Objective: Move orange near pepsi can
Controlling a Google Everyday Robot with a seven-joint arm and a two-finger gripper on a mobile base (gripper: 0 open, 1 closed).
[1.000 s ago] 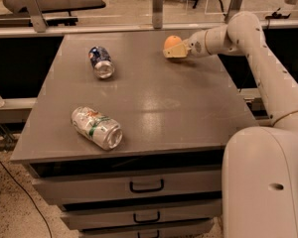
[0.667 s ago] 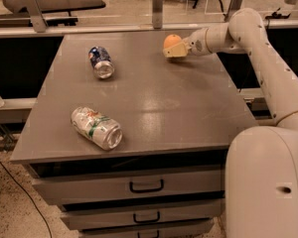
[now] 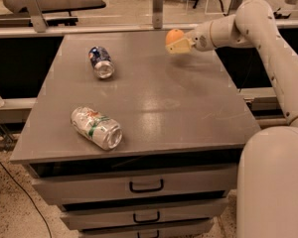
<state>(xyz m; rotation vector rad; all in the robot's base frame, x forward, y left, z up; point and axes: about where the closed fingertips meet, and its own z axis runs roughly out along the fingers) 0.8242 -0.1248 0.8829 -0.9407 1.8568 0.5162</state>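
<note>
Two cans are lying on their sides on the grey worktop [image 3: 188,113]: the dark blue pepsi can [image 3: 101,62] toward the far left, its silver top facing the camera, and a silver-white can [image 3: 96,128] with green markings near the front left edge. Reaching in from the right over the far right part of the worktop, the tool [image 3: 173,41] is gripping the orange [image 3: 174,34] between its closed fingers, well apart from the pepsi can.

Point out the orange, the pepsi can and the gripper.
orange [image 3: 174,34], camera view, on its bare upper skin.
pepsi can [image 3: 100,59], camera view, on its blue side; it lies tipped over.
gripper [image 3: 176,43], camera view, upper right, midway across its tip, shut on the orange.
</note>
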